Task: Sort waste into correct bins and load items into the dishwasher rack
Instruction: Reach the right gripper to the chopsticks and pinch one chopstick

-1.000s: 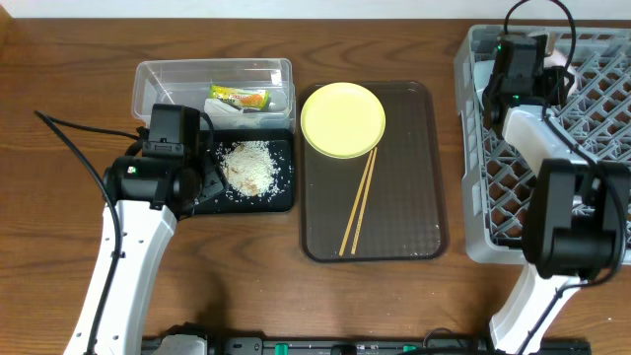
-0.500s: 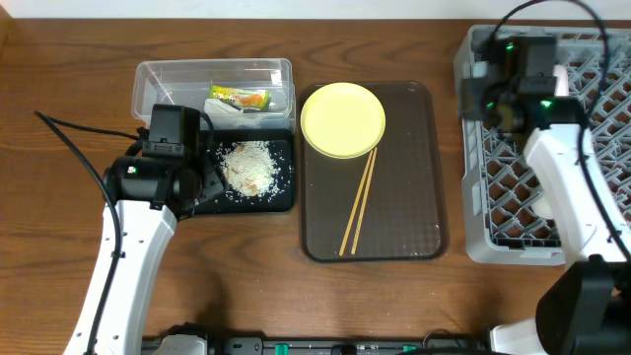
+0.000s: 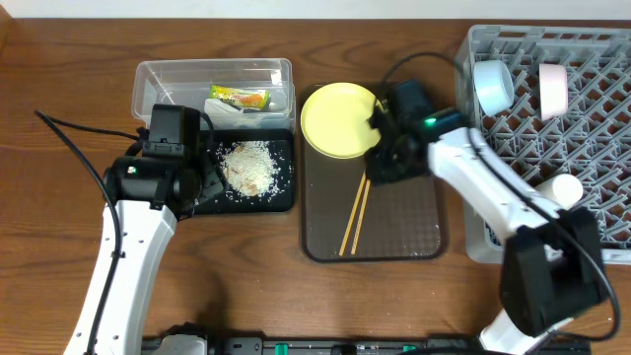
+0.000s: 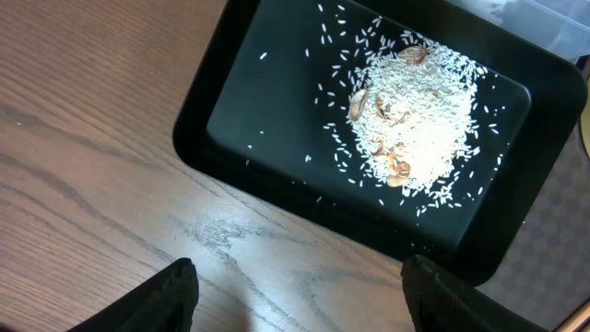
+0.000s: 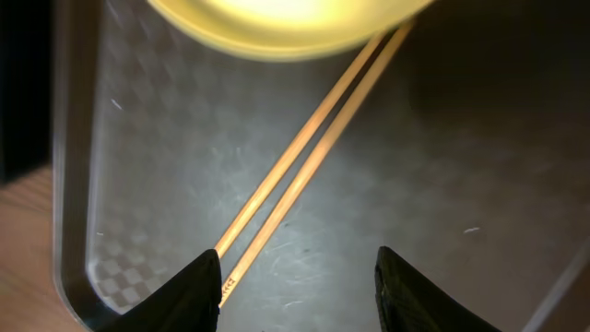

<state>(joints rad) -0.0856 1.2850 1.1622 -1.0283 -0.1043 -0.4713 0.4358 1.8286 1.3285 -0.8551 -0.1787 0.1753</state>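
Overhead: hovering the right claw (image 3: pixel 380 166) above the far half of the dark brown serving tray (image 3: pixel 404 222), jaws half open and gripping nothing. Showing the yellow plate (image 3: pixel 341 118) lying in that tray's far corner on the left-arm side. Showing the chopsticks (image 3: pixel 355 212) lying inside the tray, slanting from the plate's edge toward the near rim. Showing the black tray (image 3: pixel 286 202) just beside the serving tray on its left-arm side, carrying the rice scraps (image 3: pixel 251 168). Showing the clear tub (image 3: pixel 158 84) farther back on that same side, containing the wrapper (image 3: pixel 242 99). Showing the grey rack (image 3: pixel 601 138) on the serving tray's right-arm side, carrying the blue bowl (image 3: pixel 490 84), the pink bowl (image 3: pixel 552 89) and the pale cup (image 3: pixel 564 187). Resting the left claw (image 3: pixel 207 187) over the black tray's side away from the serving tray.

Left wrist: looking down on the black tray, the scraps and bare tabletop (image 4: pixel 92 184); spreading the left claw wide, clasping nothing.

Right wrist: looking down into the serving tray, framing the chopsticks above the half-open claw without touching them, the plate's rim beyond.
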